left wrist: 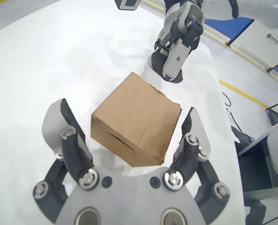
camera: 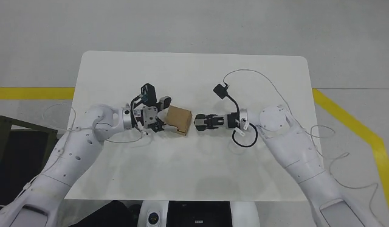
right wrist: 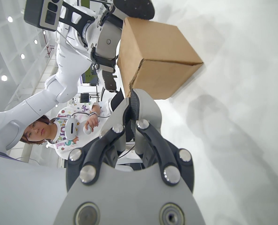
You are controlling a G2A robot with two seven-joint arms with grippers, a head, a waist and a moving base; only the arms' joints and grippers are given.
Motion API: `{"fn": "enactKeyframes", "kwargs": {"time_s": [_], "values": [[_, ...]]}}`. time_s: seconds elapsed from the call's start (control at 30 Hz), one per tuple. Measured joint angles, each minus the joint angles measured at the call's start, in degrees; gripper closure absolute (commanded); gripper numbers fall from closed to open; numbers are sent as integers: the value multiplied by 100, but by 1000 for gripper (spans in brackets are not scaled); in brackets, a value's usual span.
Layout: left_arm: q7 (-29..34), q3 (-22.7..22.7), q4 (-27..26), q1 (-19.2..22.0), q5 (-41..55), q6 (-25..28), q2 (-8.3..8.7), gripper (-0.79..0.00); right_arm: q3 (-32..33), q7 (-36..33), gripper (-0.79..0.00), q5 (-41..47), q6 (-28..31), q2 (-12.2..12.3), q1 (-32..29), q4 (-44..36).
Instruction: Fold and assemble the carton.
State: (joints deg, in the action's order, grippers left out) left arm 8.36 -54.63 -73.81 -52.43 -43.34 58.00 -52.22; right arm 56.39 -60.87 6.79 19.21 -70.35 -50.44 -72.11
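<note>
A small brown carton [camera: 179, 120] lies closed on the white table [camera: 182, 69], near its middle. My left gripper [camera: 159, 118] is open, with a finger on either side of the carton's near end [left wrist: 134, 122]; both fingers [left wrist: 67, 118] stand a little off its walls. From the opposite side my right gripper [camera: 197, 123] is shut, its tips just short of the carton's far edge. In the right wrist view those shut fingertips [right wrist: 132, 97] sit at the carton [right wrist: 157, 54], by a seamed corner. The right gripper [left wrist: 169, 73] has nothing between its fingers.
A thin white cable [camera: 267, 81] loops over the table's right part, and a black one [camera: 243, 140] curls by the right wrist. Bare table surface lies beyond and in front of the carton. Yellow floor tape [camera: 36, 93] runs past the table's edges.
</note>
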Motion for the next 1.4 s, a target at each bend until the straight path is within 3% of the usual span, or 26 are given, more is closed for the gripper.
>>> {"fn": "enactKeyframes", "kwargs": {"time_s": [0.1,0.13,0.17,0.4,0.6,1.0,1.4], "values": [[170,-181,21,20,417,0,130,-785,366,458,-379,71,486,76,-244,-124],[215,-251,38,27,491,0,169,-785,484,596,-674,45,644,102,-318,-163],[251,-323,56,31,538,0,205,-785,602,729,-785,4,797,128,-390,-205],[215,-889,282,-9,595,0,395,-785,1548,1693,-785,-788,1862,339,-899,-504],[79,-1287,568,-3,669,-103,460,-785,2310,2637,-785,-1907,2398,476,-1194,-772],[-16,-1718,876,305,626,-251,493,-785,3499,4435,-785,-4071,2455,635,-1541,-1194],[-1,-1704,1015,475,714,-190,459,-785,3751,4765,-785,-4620,2396,689,-1471,-1223]]}}
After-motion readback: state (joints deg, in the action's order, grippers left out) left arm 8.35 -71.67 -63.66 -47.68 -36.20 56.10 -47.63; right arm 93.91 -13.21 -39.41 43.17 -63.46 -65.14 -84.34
